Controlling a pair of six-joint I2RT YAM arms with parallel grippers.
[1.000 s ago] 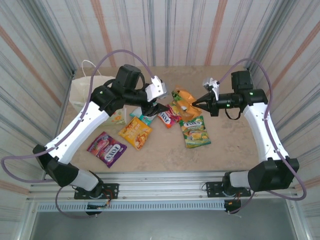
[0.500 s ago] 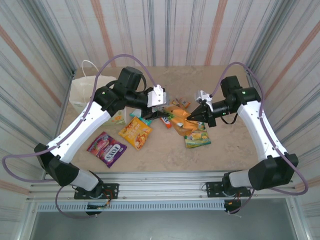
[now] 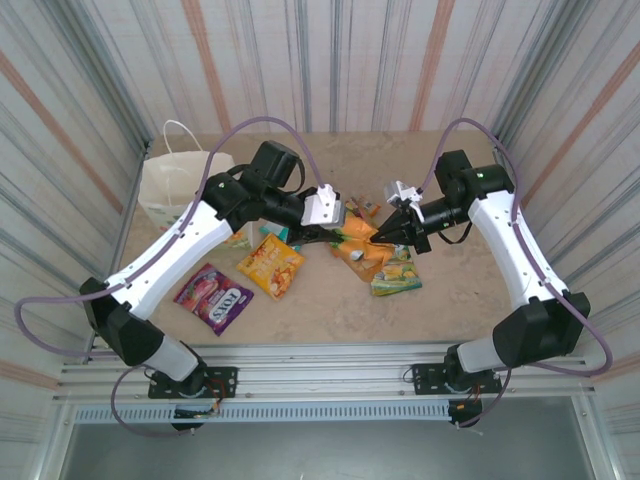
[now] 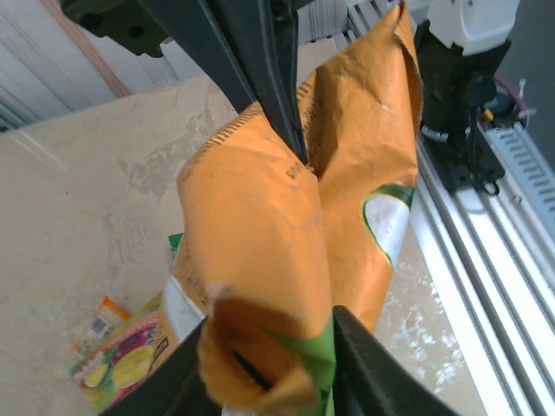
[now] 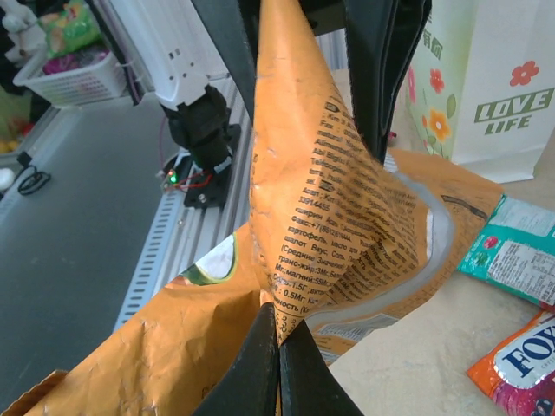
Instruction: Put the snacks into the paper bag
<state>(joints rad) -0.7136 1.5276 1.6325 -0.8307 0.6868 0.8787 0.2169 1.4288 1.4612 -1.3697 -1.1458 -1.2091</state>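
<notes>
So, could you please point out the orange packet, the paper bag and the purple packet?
orange packet (image 5: 338, 225), right wrist view, its printed back.
paper bag (image 3: 170, 190), top external view, its white side wall.
purple packet (image 3: 212, 297), top external view, middle of its front.

The right gripper (image 5: 277, 334) pinches a crumpled orange foil packet (image 5: 334, 225); a white flower-printed paper bag (image 5: 486, 78) stands behind.

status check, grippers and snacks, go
Right gripper shut on orange packet, held off the table. Left gripper closed on same packet. Paper bag upright far left; purple packet and yellow packet lie before it.
</notes>
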